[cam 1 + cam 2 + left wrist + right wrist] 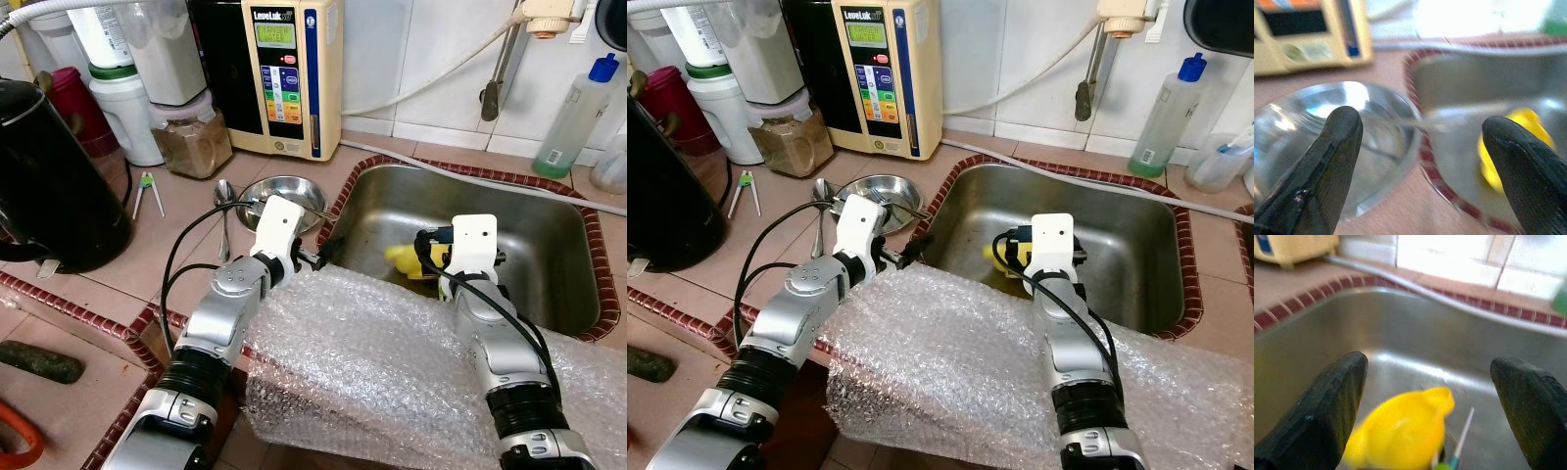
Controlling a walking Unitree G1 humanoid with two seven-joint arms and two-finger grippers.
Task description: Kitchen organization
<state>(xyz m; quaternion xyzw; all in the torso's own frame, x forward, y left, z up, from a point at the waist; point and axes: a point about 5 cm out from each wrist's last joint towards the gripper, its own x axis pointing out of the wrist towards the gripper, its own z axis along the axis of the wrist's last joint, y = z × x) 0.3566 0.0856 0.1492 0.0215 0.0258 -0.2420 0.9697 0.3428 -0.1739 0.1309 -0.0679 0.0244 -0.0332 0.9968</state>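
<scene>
Both arms reach forward over a sheet of bubble wrap [392,362] draped across the front edge of the tiled counter [186,211] and the near rim of the steel sink [549,245]. The left pincer [1420,142] hangs with its fingers spread wide and nothing between them, above the sink's corner at 9 o'clock, just beside a shallow steel bowl [284,196] that sits on the counter at the sink's 10 o'clock. The right pincer [1432,401] is also wide open and empty, poised over the sink basin. Below it, near the middle of the basin floor, lies a yellow object [1400,431], blurred, with a thin white stick [1463,433] beside it. A spoon [224,211] lies on the counter at 9 o'clock of the bowl. At the back wall stand a cream water ioniser [291,73] and, at the sink's 1 o'clock, a clear bottle with a blue cap [578,113].
</scene>
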